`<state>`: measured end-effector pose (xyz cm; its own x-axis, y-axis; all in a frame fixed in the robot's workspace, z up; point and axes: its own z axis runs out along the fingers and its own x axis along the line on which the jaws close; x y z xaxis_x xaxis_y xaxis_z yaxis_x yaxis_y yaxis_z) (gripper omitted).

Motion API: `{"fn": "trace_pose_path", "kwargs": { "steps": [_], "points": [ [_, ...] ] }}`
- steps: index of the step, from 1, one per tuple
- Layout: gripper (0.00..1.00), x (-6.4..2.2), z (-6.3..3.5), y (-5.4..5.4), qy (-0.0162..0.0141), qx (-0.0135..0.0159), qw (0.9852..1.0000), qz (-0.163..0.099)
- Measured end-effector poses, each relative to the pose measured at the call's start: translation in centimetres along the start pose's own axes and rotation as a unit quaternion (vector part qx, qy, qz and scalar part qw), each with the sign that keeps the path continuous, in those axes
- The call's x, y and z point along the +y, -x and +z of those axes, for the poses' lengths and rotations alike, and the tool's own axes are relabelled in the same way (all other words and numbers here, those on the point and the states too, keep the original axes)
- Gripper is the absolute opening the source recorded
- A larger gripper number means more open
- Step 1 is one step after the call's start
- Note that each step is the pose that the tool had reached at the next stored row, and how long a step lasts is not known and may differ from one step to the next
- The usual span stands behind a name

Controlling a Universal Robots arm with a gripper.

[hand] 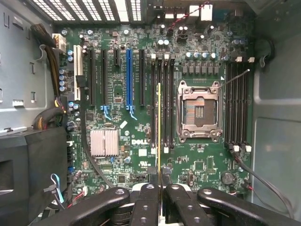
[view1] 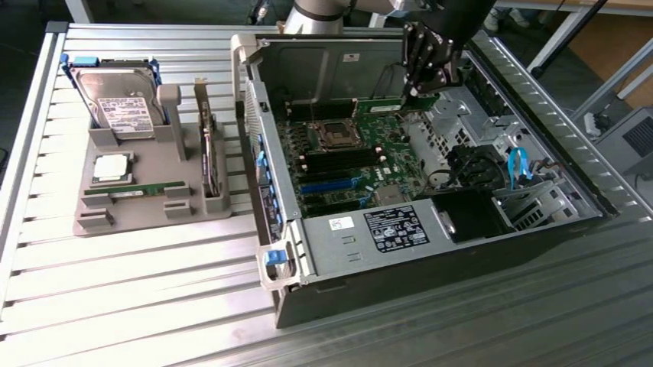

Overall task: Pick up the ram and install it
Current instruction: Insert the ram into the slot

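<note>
Edgewise, ram [hand: 159,117] in tool's [hand: 159,179] grip.

A robotics lab or assembly workshop: an open desktop computer case [view1: 326,57] lies on a slatted metal bench [view1: 153,306], motherboard [hand: 122,141] bared, a robot pincer [hand: 160,182] gripping the ram [hand: 159,117] above it; at the exterior view's left a grey fixture [view1: 133,218] racks a hard drive [view1: 121,103] and processor [view1: 112,170].
</note>
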<state>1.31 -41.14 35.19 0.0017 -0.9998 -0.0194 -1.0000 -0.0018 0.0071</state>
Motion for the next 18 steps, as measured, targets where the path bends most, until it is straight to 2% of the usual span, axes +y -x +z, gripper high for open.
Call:
{"fn": "trace_pose_path", "kwargs": {
  "steps": [18],
  "points": [
    [0.11,0.0,0.93,-0.02,0.0,0.0,1.0,0.0]
  ]
}}
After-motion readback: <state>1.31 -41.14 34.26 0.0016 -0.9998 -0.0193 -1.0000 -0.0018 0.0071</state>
